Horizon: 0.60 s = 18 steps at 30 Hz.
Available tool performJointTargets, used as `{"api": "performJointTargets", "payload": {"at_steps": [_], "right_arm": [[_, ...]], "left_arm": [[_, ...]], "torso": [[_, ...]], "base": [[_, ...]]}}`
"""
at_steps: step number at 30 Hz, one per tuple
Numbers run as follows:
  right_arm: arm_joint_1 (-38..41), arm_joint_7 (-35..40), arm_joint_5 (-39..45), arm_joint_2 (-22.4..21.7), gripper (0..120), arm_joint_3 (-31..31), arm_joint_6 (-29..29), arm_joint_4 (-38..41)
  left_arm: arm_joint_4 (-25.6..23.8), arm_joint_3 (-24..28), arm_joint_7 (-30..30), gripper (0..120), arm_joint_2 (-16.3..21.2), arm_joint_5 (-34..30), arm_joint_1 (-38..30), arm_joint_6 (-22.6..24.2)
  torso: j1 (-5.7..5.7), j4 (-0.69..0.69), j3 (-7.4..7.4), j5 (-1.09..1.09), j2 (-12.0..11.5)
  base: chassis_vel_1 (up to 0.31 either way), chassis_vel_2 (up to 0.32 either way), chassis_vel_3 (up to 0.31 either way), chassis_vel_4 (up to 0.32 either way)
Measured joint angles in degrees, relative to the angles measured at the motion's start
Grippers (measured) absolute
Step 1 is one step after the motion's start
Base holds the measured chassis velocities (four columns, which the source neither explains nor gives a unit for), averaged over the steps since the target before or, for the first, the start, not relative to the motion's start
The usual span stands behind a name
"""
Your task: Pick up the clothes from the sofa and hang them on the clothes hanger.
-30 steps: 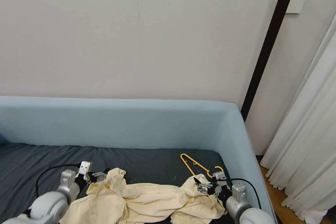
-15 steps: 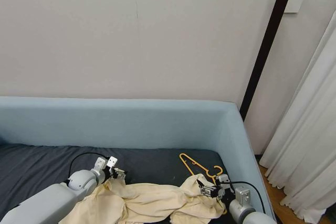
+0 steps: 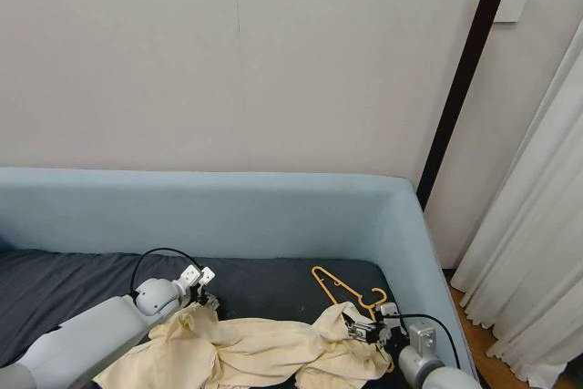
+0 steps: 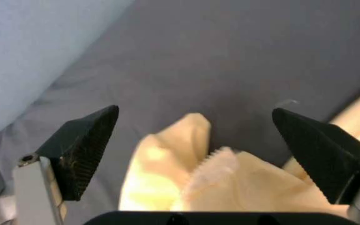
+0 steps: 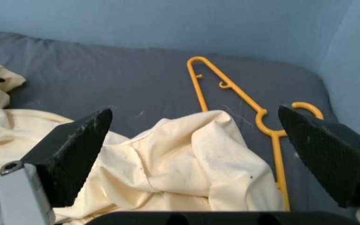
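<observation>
Both arms were down at the sofa (image 3: 228, 211), and to my eye this was the pick-up step, the grasp not yet made. The cream garment (image 3: 264, 348) lay crumpled across the dark seat cushion (image 3: 55, 284), toward the right-hand end, with the orange hanger (image 3: 342, 289) flat on the cushion just beside its right-hand lump. The left gripper (image 3: 202, 287) stood at the garment's upper left corner. Seen from its wrist, the jaws were spread wide, one to each side of a raised fold of cloth (image 4: 192, 173), holding nothing. The right gripper (image 3: 360, 327) sat low at the garment's other end, jaws likewise released, with the bunched cloth (image 5: 192, 159) lying between them and the hanger (image 5: 230, 91) beyond. I could not tell whether either set of fingertips was actually touching the cloth or only hovering over it. I judged that the next move called for each gripper to sink a little into its fold and pinch firmly. The right one would need to take cloth alone and stay clear of the hanger's hook.
</observation>
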Motion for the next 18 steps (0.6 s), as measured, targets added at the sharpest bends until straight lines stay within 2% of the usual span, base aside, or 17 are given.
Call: {"api": "performJointTargets", "payload": {"at_steps": [8, 18], "right_arm": [[0.2, 0.4, 0.4, -0.1, 100, 0.0, -0.5, -0.3], [0.1, 0.6, 0.2, 0.1, 100, 0.1, -0.8, -1.3]], "left_arm": [[-1.2, 6.9, 2.2, 94, -0.5, 2.0, -4.2, 6.4], [-1.6, 7.9, 3.8, 92, -0.5, 2.6, -5.4, 9.4]], "torso": [[-0.01, 0.01, 0.00, 0.01, 0.0], [-0.01, 0.01, 0.00, 0.01, 0.0]], "base": [[0.000, 0.000, 0.000, 0.000], [0.000, 0.000, 0.000, 0.000]]}}
